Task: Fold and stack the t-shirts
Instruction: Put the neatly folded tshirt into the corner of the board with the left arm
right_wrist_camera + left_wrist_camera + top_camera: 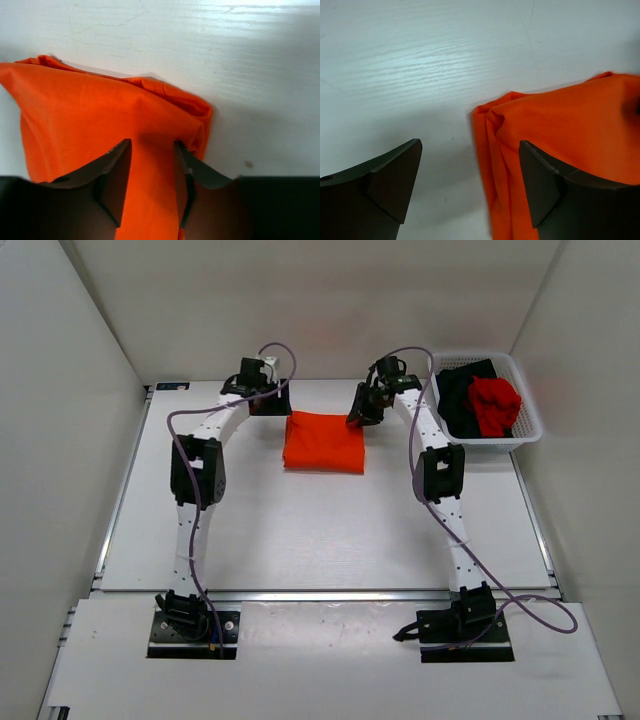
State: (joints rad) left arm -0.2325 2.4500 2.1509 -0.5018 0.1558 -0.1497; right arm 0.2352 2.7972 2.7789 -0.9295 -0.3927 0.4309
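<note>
The bright orange t-shirt [323, 442] lies folded into a flat rectangle at the back middle of the table. My left gripper [270, 402] is at its far left corner. In the left wrist view this gripper [470, 185] is wide open, with the shirt's corner [560, 125] between the jaws and under the right finger [545, 190]. My right gripper [360, 416] is at the far right corner. In the right wrist view it [152, 175] stands partly open over the orange cloth [90, 110], which lies flat in the gap. The black t-shirt [460, 400] and the red t-shirt [495, 403] lie bunched in the basket.
A white mesh basket [490, 445] stands at the back right corner, just right of the right arm. White walls close in the table on the left, back and right. The arm bases sit at the near edge.
</note>
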